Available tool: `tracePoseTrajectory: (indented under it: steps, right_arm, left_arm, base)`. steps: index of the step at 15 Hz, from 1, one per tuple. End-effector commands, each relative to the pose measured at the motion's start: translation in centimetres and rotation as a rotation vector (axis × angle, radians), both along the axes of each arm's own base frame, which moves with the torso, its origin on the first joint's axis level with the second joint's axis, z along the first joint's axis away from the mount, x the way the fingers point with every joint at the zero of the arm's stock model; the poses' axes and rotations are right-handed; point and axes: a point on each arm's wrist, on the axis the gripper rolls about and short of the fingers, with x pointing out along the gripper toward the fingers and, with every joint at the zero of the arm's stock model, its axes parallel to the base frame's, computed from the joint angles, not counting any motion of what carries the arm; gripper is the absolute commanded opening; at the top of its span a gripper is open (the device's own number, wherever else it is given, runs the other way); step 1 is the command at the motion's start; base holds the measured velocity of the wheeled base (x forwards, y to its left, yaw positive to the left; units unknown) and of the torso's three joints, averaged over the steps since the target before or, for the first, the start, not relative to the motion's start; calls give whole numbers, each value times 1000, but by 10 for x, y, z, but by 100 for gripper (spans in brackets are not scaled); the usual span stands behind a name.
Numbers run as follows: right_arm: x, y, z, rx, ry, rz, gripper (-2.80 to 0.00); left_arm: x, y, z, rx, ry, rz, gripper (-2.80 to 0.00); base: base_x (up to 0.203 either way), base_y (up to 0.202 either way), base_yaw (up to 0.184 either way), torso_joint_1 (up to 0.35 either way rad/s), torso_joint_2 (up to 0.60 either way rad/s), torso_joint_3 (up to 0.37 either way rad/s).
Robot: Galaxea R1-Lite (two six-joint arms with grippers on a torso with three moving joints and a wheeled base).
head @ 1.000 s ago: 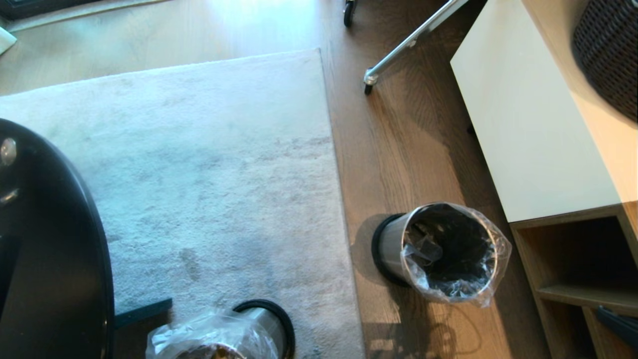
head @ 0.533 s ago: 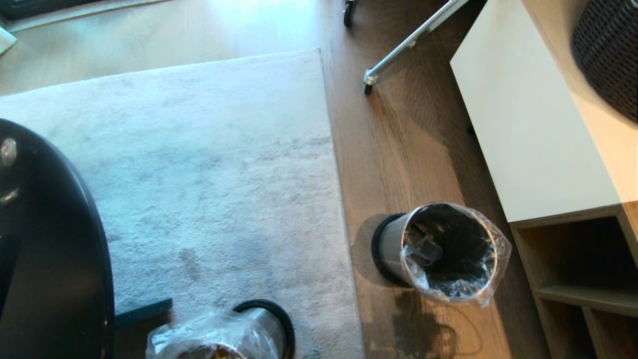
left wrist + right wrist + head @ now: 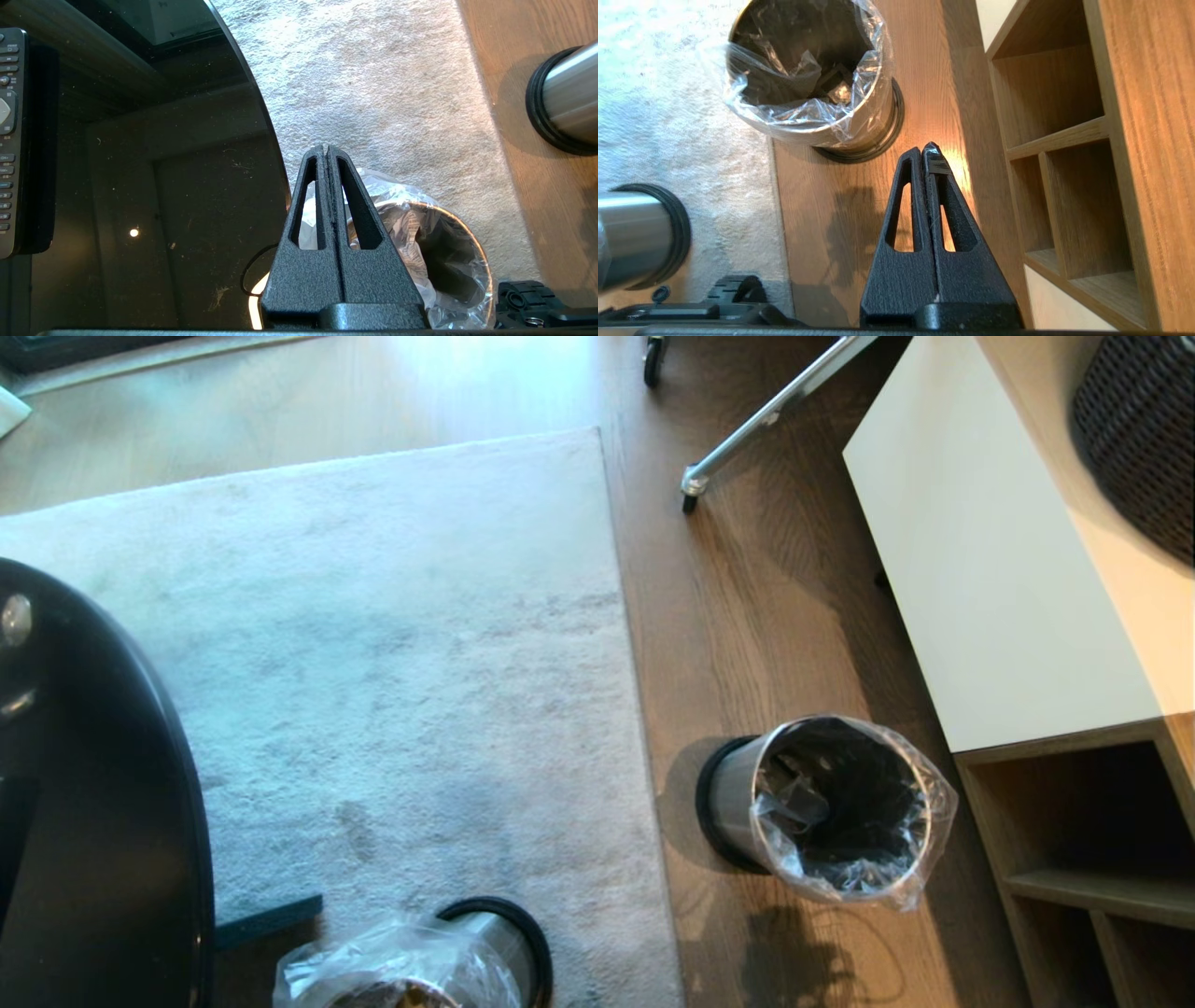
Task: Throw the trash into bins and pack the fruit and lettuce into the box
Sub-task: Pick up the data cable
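Plainly, both grippers, left [image 3: 325,151] and right [image 3: 927,151], were clenched empty; driving off risked toppling the bins [image 3: 831,807].

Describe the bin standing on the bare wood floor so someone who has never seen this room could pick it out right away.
Start at the pale rug and step off its edge onto the wood floor, toward the wooden shelf unit. There stands a small steel bin with a black base ring and a clear liner. Its twin sits on the rug beside the black table.
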Motion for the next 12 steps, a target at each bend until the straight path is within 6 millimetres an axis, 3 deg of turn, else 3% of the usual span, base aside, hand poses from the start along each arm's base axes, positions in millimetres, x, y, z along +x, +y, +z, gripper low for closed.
tracePoseTrajectory:
  steps: [1, 12]
  right_arm:
    - [0, 0, -1, 33, -8, -3, -280]
    - [0, 0, 0, 67, -16, -9, -280]
  left_arm:
    - [0, 0, 0, 1, 1, 1, -280]
    - [0, 0, 0, 1, 1, 1, -280]
  base:
    - [0, 0, 0, 0, 0, 0]
    - [0, 0, 0, 0, 0, 0]
